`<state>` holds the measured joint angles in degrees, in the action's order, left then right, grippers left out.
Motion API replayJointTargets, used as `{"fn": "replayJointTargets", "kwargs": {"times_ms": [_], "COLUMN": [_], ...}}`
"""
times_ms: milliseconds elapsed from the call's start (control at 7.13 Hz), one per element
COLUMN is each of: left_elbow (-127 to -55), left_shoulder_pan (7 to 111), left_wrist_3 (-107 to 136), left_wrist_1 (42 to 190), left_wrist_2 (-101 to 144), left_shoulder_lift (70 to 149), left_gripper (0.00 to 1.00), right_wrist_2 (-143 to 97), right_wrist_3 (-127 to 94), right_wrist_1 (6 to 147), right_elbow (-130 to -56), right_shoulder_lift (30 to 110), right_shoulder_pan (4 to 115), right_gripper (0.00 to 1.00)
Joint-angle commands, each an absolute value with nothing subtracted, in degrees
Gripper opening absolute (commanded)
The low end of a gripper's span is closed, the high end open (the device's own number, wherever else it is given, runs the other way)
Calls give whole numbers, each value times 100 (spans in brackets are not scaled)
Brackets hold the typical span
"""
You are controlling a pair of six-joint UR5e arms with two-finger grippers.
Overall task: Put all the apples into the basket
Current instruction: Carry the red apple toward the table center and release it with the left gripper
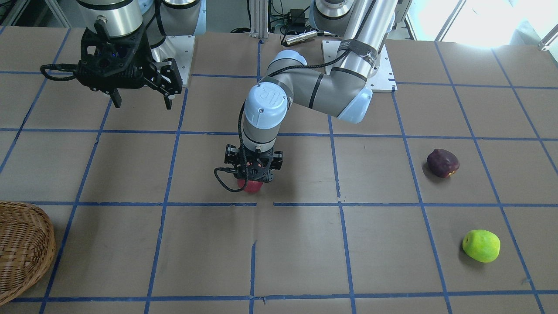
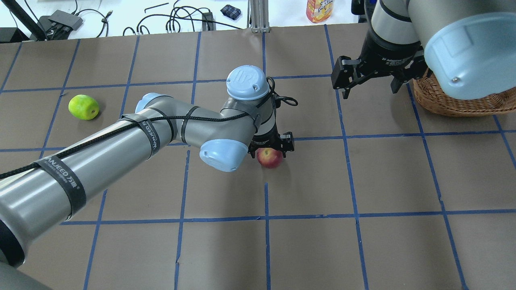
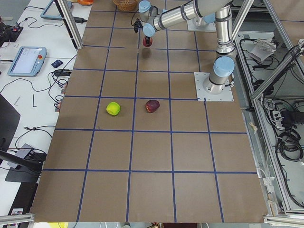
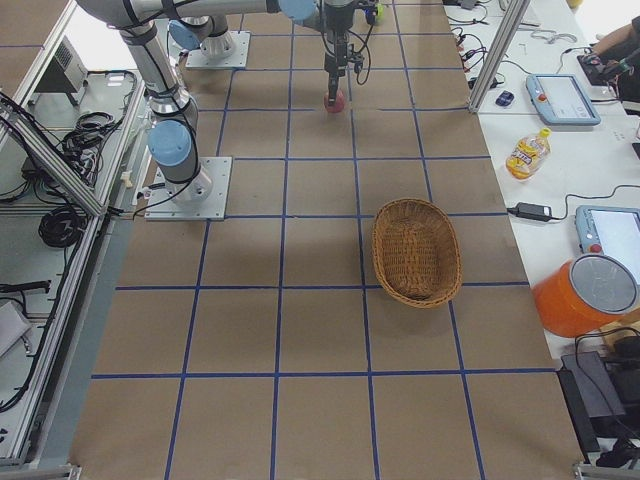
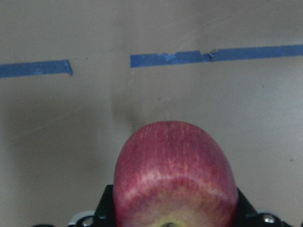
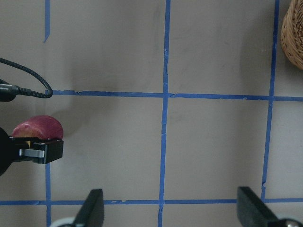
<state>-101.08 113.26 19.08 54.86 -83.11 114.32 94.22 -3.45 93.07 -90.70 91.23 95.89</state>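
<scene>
Contact points hide under left gripper [image 1: 252, 176], opening at red apple [image 2: 270, 158] mid-table. Right gripper [image 1: 141, 104] gapes, empty. Basket [image 1: 22, 248], cut off, stands right; maroon apple [image 1: 442, 162] and green apple [image 1: 481, 245] lie far left.

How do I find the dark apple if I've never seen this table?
On the brown table with blue tape squares, look to the robot's left side, where two apples lie loose. The dark apple is nearer the robot than the green apple, and it is purplish-maroon, not bright lime.
</scene>
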Motion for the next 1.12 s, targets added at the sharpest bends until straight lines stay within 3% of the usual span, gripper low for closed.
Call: {"fn": "replayJointTargets", "kwargs": {"times_ms": [0, 280, 421, 982], "left_elbow": [-10029, -10011, -10011, -10371], "left_shoulder_pan": [11137, 10420, 9623, 6671], "left_wrist_3": [1890, 1132, 351, -2901], "left_wrist_1": [5615, 6227, 7128, 7770], "left_wrist_2": [-8254, -7866, -8353, -10483], "left_shoulder_lift": [11233, 10813, 10558, 10090], "left_gripper": [100, 100, 100, 100], "right_wrist_2": [9413, 9413, 9422, 9326], "right_wrist_3": [-360, -352, -352, -378], "right_wrist_1": [9316, 9308, 9308, 9325], "right_elbow": [-9070, -9070, -9070, -9053], "right_shoulder_lift": [9123, 9123, 9123, 9132], "right_shoulder_pan": [9589, 9589, 9589, 9685], "right_gripper": [100, 100, 100, 100]}}
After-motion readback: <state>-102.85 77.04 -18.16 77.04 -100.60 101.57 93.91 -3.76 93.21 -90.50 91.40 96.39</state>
